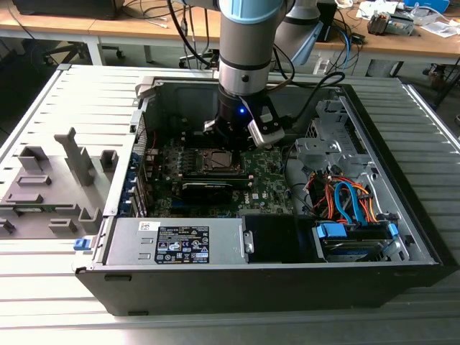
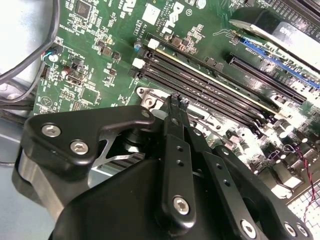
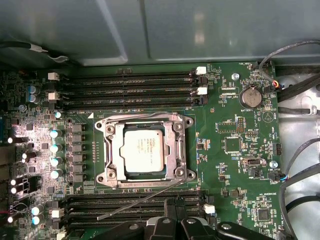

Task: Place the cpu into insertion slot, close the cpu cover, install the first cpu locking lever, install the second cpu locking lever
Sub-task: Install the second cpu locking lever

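A pale grey worktop (image 1: 65, 280) of ribbed metal slats carries the scene in the exterior view. An open black desktop computer case (image 1: 273, 287) lies on its side directly on the slats, taking up the middle and the exterior view's right. Just beside the case, toward the exterior view's left, a flat grey plastic fixture (image 1: 54, 187) with several upright blocks and posts rests on the same slats.

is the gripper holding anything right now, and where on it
Nothing is held. The gripper has its fingertips closed together with nothing between them, above the motherboard. The cpu sits in its socket under the closed cpu cover.
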Controlling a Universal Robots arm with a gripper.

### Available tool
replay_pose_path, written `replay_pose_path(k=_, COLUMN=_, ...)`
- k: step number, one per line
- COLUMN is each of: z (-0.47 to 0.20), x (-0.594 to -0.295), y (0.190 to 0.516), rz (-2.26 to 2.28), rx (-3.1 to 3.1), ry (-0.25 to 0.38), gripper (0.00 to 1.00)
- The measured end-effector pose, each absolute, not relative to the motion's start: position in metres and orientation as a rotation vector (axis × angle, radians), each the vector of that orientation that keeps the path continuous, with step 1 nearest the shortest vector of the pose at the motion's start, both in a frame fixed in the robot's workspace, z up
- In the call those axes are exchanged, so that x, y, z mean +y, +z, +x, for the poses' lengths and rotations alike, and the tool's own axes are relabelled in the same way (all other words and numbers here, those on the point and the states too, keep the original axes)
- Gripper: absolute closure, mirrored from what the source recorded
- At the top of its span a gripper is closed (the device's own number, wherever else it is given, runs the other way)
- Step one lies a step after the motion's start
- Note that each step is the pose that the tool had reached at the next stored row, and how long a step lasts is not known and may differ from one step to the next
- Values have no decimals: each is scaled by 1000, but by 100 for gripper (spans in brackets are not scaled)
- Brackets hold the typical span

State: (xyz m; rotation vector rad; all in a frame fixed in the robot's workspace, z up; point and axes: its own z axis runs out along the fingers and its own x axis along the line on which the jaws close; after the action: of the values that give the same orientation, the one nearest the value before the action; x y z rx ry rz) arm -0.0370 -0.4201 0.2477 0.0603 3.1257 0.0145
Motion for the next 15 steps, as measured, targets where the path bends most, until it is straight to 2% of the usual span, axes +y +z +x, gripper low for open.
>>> replay_pose_path(k=15, z=-37, x=-424, y=248, rz=60, rx=3126, ry=15, gripper=89)
